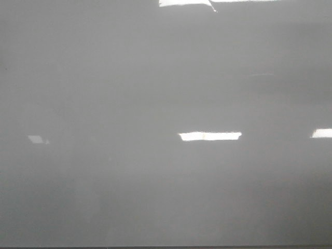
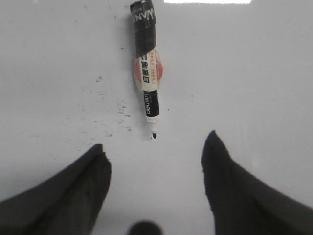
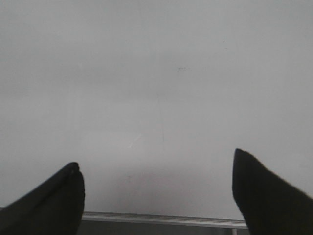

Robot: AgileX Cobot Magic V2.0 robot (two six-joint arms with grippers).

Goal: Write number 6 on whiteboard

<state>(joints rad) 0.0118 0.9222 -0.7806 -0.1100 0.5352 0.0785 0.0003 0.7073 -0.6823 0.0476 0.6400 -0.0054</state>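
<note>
whiteboard [image 1: 155, 93] blank, no digit | marker [image 2: 145, 73] lies flat on it, tip toward left gripper [image 2: 155, 152], spread wide | right gripper [image 3: 156, 164] spread, empty

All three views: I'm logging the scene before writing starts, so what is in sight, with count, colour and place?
Glossy pale grey-white whiteboard: one, fills every view; no digit visible on it.
Uncapped black-tipped marker pen with white-and-orange label: one, lying on the board ahead of the left tool, tip toward it.
Small dark smudges: several, black, beside the marker.
Silver board edge strip: one, near the right tool.
Left tool: black, open, empty.
Right tool: black, open, empty.
</note>
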